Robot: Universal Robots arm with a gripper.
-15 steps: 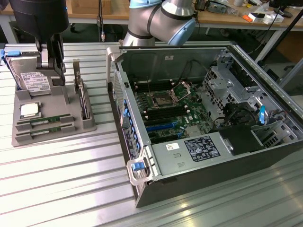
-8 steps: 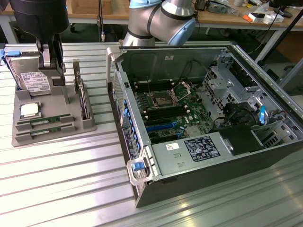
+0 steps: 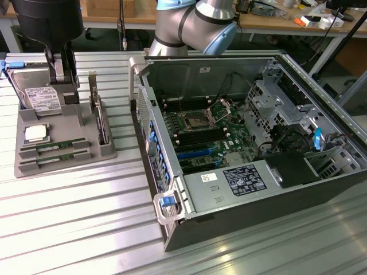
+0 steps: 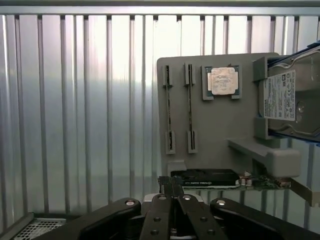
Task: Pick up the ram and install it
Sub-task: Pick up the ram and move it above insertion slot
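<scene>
Two ram sticks (image 3: 54, 148) lie side by side in slots of the grey holder tray (image 3: 28, 166) at the exterior view's left. The wrist view sees them edge on, as thin green strips (image 4: 168, 112) on the tray (image 4: 220, 130). My gripper (image 3: 63, 80) hangs high above the tray's ram end, well clear of the sticks. Its fingers (image 4: 167, 200) are shut together with nothing between them. The open computer case (image 3: 241, 212) lies at the exterior view's right, with the motherboard's memory slots (image 3: 192, 139) exposed.
The tray also holds a silver processor (image 3: 35, 133), a hard drive (image 3: 40, 98) and a graphics card (image 3: 101, 117) standing on edge. The arm's body (image 3: 192, 26) rises behind the case. All of it rests on a ribbed metal table (image 3: 74, 223).
</scene>
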